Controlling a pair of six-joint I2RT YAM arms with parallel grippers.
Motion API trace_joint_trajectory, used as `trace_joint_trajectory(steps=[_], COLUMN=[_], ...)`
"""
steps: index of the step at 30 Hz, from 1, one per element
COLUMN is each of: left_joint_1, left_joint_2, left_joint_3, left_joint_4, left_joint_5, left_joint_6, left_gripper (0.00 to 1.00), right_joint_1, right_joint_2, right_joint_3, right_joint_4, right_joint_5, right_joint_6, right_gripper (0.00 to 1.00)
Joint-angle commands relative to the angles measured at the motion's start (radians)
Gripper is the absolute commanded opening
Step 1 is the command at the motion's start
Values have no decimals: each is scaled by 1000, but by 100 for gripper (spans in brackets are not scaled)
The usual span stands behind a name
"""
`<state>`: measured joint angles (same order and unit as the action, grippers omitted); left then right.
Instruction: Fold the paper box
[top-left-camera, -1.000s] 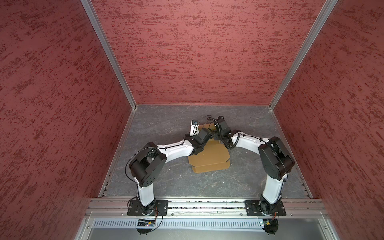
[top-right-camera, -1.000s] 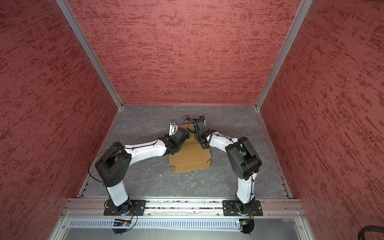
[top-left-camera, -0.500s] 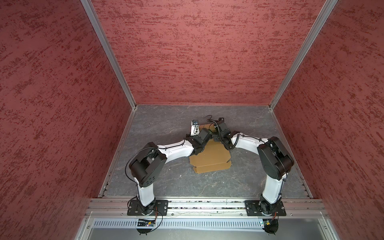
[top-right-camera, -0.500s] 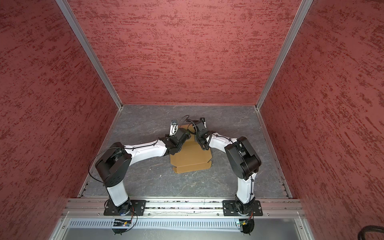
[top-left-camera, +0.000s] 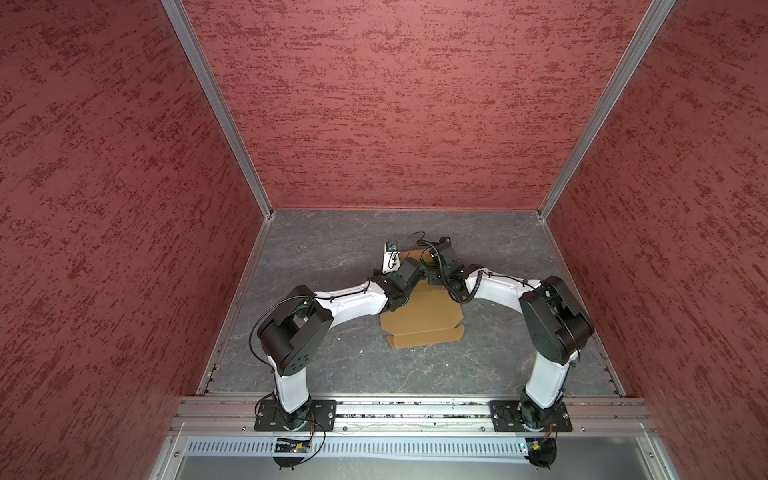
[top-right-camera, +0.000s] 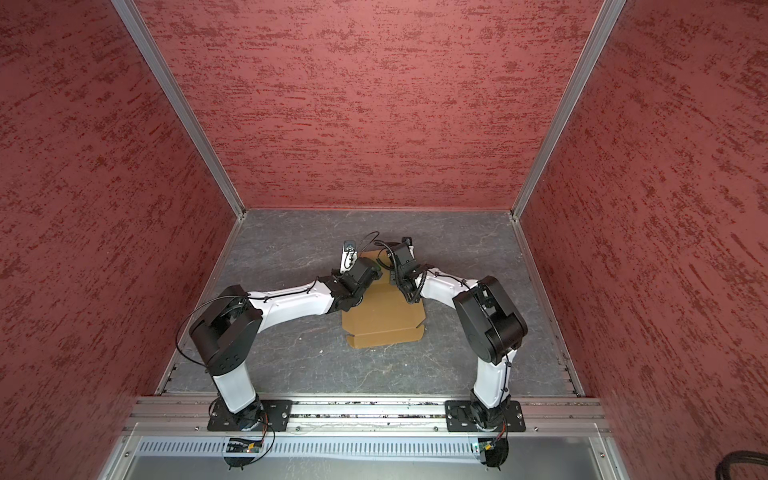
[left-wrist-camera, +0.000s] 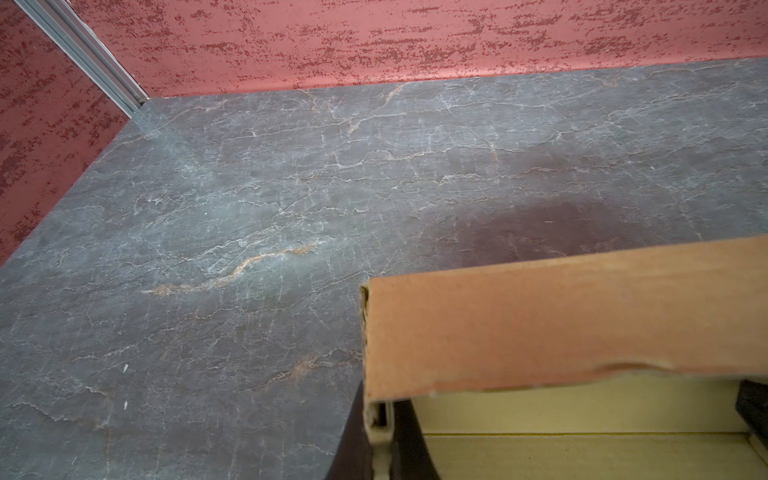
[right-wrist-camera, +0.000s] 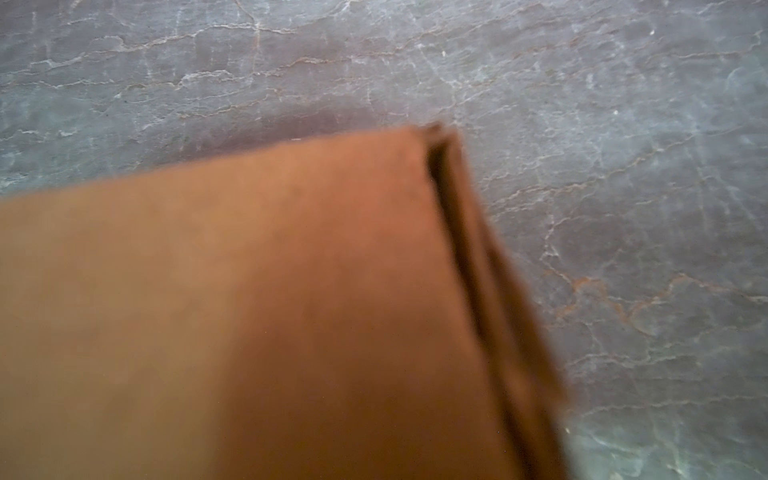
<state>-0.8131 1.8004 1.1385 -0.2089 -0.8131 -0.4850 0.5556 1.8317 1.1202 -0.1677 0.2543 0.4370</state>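
The paper box (top-left-camera: 419, 320) (top-right-camera: 382, 320) is tan cardboard lying mid-floor, with a flat flap toward the front and its far end raised. My left gripper (top-left-camera: 417, 268) (top-right-camera: 374, 270) is at that far end. In the left wrist view its dark fingers (left-wrist-camera: 411, 440) are shut on the edge of an upright cardboard wall (left-wrist-camera: 540, 324). My right gripper (top-left-camera: 434, 274) (top-right-camera: 395, 278) hangs over the same far end, right beside the left one. The right wrist view shows only a blurred cardboard panel (right-wrist-camera: 249, 311) with a folded corner, and the jaws are hidden.
Red textured walls (top-left-camera: 395, 104) enclose the grey slate floor (top-left-camera: 332, 249) on three sides. An aluminium rail (top-left-camera: 395, 411) with both arm bases runs along the front. The two wrists nearly touch over the box.
The box and the left gripper have shifted slightly to the right and toward the front. The right wrist has shifted slightly to the right and toward the front.
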Motion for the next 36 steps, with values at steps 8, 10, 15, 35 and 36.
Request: trace_joint_trajectory(steps=[8, 10, 15, 35, 36], left_joint_1=[-8, -9, -7, -4, -4], left_joint_2=[-22, -25, -25, -29, -29], left_joint_3=[-62, -64, -64, -65, -66], left_joint_4=[-55, -57, -62, -68, -67], left_joint_5=[60, 60, 61, 60, 61], left_joint_6=[3, 2, 1, 6, 7], left_gripper=[0, 0, 0, 0, 0], right_joint_1=[-7, -14, -23, -51, -53], right_joint_2=[-99, -111, -134, -121, -115], right_joint_3=[-29, -39, -53, -21, -16], right_joint_4=[25, 31, 41, 56, 56], right_joint_5=[6, 12, 2, 5, 4], right_joint_6=[39, 44, 38, 32, 33], right_gripper=[46, 46, 46, 32, 32])
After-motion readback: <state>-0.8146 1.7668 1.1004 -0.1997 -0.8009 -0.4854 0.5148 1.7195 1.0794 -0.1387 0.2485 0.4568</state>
